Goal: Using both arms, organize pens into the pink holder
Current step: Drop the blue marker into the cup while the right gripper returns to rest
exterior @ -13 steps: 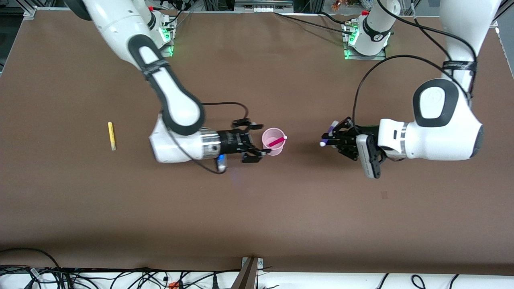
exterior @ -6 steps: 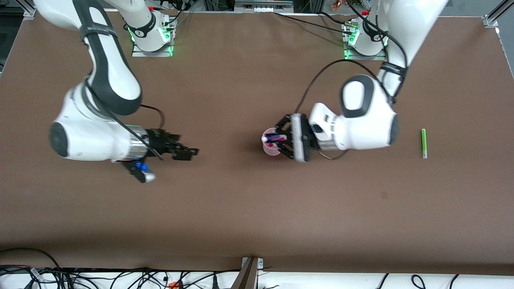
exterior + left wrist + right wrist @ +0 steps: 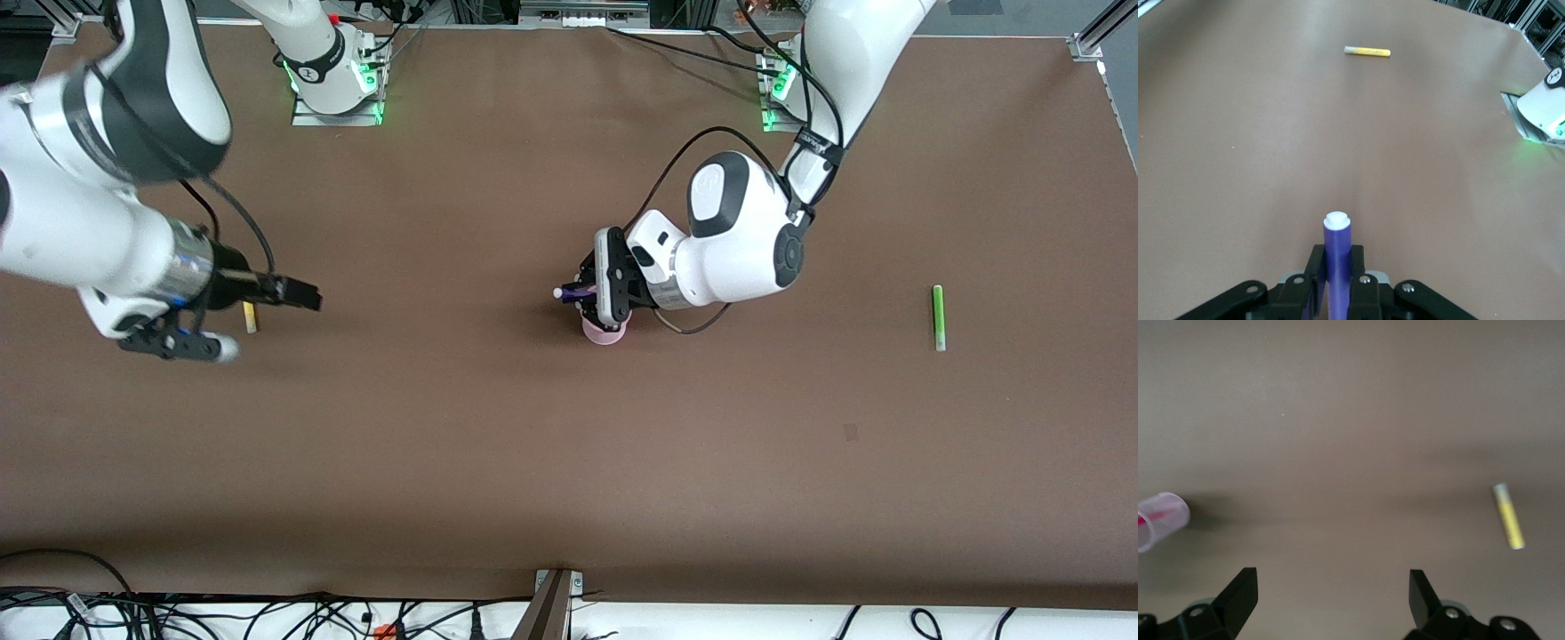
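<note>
My left gripper [image 3: 582, 293] is shut on the dark purple pen [image 3: 569, 292] and holds it over the pink holder [image 3: 605, 335], pale tip pointing toward the right arm's end. In the left wrist view the purple pen [image 3: 1337, 250] stands between the shut fingers [image 3: 1315, 277]. My right gripper [image 3: 302, 298] is open and empty, above the table beside the yellow pen [image 3: 250, 317]. The right wrist view shows the yellow pen [image 3: 1508, 516] and the holder [image 3: 1163, 520] with the magenta pen [image 3: 1153, 518] in it. The green pen [image 3: 937, 317] lies toward the left arm's end.
The brown table [image 3: 569, 462] is bare apart from these things. The arm bases [image 3: 333, 80] stand at the edge farthest from the front camera. Cables hang along the nearest edge [image 3: 356, 613].
My left gripper has carried the purple pen from the left arm's side to over the holder. My right gripper has left the holder and moved to the yellow pen.
</note>
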You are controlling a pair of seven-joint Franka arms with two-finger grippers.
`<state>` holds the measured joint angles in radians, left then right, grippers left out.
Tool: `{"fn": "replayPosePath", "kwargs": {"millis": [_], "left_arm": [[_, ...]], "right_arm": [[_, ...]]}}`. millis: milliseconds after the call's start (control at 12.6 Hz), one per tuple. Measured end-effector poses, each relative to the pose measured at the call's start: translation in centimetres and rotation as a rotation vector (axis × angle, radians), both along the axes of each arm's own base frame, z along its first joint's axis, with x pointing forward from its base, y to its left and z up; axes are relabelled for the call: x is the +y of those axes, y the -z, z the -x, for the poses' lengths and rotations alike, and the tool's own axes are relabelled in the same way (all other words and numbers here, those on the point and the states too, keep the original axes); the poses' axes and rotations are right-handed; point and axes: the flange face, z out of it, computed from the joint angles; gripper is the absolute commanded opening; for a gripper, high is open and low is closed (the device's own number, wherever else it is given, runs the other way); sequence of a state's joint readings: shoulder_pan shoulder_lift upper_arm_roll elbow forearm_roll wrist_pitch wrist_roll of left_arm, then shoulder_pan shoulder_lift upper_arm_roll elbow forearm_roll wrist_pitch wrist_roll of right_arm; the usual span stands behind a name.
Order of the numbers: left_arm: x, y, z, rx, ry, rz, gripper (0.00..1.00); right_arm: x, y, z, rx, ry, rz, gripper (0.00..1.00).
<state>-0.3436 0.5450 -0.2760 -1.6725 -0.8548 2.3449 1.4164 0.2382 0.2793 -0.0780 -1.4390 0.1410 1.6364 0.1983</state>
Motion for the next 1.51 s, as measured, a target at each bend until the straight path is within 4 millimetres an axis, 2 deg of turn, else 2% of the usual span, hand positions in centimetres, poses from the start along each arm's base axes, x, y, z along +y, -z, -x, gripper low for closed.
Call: {"fn": "replayPosePath", "kwargs": {"millis": [79, 159, 317, 476, 635, 794, 952, 1270, 1349, 1508], "left_arm": [[0.2, 0.8, 0.3, -0.003, -0.003, -0.012, 0.00], [0.4, 1.5, 0.6, -0.008, -0.009, -0.022, 0.99], [0.3, 2.3, 1.1, -0.017, -0.010, -0.035, 1.00], [0.0, 2.1, 1.3, -0.025, -0.008, -0.035, 1.00], [0.2, 0.7, 1.2, -0.044, -0.012, -0.030, 1.00], [1.6, -1.3, 1.0, -0.061, -0.034, -0.031, 1.00], [4.7, -2.2, 0.1, -0.025, -0.071, -0.035, 1.00], [11.3, -3.2, -1.9, 0.164, -0.136, -0.099, 1.00], [12.8, -4.5, -2.3, 0.206, -0.133, -0.141, 1.00], [16.1, -9.2, -3.2, 0.270, -0.133, -0.253, 1.00]], "right_arm": [[-1.2, -1.3, 1.0, -0.020, -0.046, 0.016, 1.00], [-2.6, -2.4, 2.1, -0.034, -0.078, 0.035, 1.00], [-4.4, -3.7, 3.7, -0.051, -0.115, 0.060, 1.00], [-6.2, -4.7, 4.1, -0.072, -0.128, 0.062, 1.00], [-7.0, -5.8, 3.9, -0.102, -0.128, 0.062, 1.00], [-6.9, -6.8, 3.7, -0.125, -0.128, 0.064, 1.00], [-7.1, -7.0, 3.7, -0.128, -0.128, 0.074, 1.00], [-7.2, -6.8, 3.6, -0.125, -0.131, 0.093, 1.00], [-7.1, -6.7, 3.6, -0.123, -0.136, 0.103, 1.00], [-6.7, -6.6, 3.7, -0.120, -0.143, 0.106, 1.00]]}}
